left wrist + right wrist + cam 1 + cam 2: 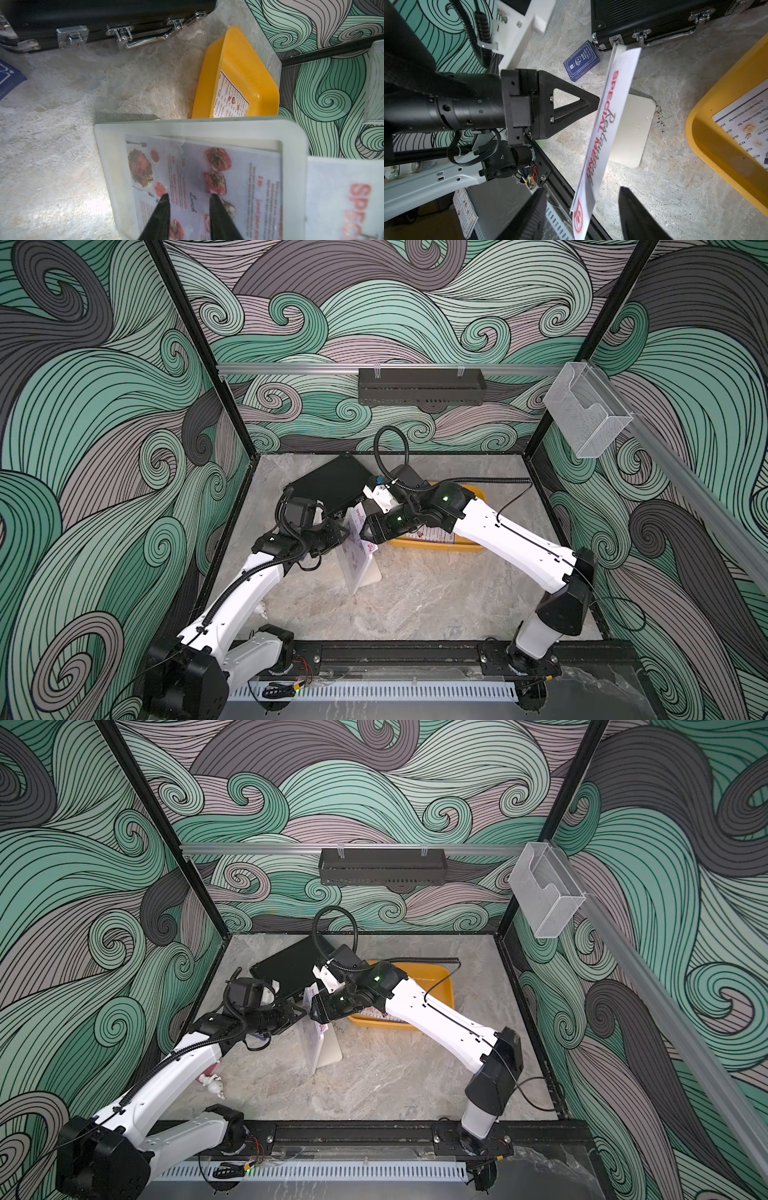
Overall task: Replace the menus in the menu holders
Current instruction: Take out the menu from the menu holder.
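The clear menu holder [358, 574] [316, 1052] stands on its white foot [633, 128] mid-table. A pinkish menu [207, 176] with a red "SPECIAL MENU" heading [610, 114] sits in it, its top strip sticking out above the acrylic. My left gripper [189, 194] [343, 533] has its fingertips apart against the holder's face, gripping nothing. My right gripper [582, 188] [362, 531] is open. Its jaws stand either side of the menu's top edge without touching it. The second menu [230, 97] [745, 128] lies flat in the yellow tray [436, 546].
A black latched case [328, 485] lies behind the holder, with a small blue card [581, 62] beside it. A black perforated rack [422, 387] hangs on the rear rail. A wire-mesh basket [586, 410] hangs on the right rail. A small figurine [212, 1083] lies under the left arm.
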Robot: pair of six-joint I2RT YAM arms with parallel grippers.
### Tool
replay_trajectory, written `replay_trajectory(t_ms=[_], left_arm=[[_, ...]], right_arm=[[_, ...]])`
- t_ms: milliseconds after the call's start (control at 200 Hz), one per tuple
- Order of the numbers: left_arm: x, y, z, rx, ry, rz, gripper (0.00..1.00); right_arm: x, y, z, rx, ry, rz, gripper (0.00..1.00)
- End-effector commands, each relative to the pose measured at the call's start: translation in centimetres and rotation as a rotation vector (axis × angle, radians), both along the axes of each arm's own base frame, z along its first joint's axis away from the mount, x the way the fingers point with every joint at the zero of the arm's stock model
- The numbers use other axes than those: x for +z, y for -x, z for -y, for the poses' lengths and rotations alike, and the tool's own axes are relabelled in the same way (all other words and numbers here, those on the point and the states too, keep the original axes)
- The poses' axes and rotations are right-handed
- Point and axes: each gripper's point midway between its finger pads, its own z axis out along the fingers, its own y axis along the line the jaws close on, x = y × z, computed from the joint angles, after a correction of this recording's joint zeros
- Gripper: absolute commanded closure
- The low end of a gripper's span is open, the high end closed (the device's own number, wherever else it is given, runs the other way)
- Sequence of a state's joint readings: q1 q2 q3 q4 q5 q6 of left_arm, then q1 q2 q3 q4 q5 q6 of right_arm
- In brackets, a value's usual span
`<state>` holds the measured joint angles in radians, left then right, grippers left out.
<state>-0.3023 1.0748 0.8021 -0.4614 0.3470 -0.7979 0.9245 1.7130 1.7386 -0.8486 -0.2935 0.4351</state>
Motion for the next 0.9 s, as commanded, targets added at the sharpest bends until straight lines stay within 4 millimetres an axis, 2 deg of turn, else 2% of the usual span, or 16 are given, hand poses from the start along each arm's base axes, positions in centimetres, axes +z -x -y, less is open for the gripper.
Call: replay_trajectory(t_ms=[0, 200, 380, 440, 530, 605, 696, 791, 891], left_arm=[[0.6, 0.2, -0.2, 0.006, -0.01, 0.022, 0.68], [0.9, 0.2, -0.4, 0.012, -0.014, 0.034, 0.68], [1.4, 0.2, -0.7, 0.019, -0.024, 0.047, 0.68], [1.9, 0.1, -0.8, 0.026, -0.028, 0.064, 0.68], [3.2, -0.4, -1.4, 0.034, -0.069, 0.12, 0.65], [4.7, -0.9, -2.4, 0.048, -0.132, 0.196, 0.6], [7.5, -1.6, -3.9, 0.054, -0.236, 0.348, 0.55], [12.0, -1.9, -4.9, 0.017, -0.351, 0.563, 0.48], [16.7, -1.3, -4.4, -0.094, -0.454, 0.806, 0.42]], right_arm=[[0.0, -0.4, -0.9, -0.008, -0.014, 0.007, 0.5], [-0.6, -0.8, -1.4, -0.01, -0.004, 0.004, 0.68], [0.0, -1.0, -1.5, -0.003, -0.004, 0.023, 0.91], [1.0, -1.2, -1.2, -0.002, -0.011, 0.048, 1.0], [3.3, -1.3, -0.5, 0.008, -0.029, 0.093, 1.0], [5.6, -1.1, 0.4, 0.027, -0.048, 0.132, 1.0], [8.3, -0.4, 2.0, 0.076, -0.066, 0.189, 1.0], [10.4, 0.5, 4.3, 0.14, -0.067, 0.28, 1.0], [11.9, 1.7, 7.1, 0.233, -0.04, 0.432, 1.0]])
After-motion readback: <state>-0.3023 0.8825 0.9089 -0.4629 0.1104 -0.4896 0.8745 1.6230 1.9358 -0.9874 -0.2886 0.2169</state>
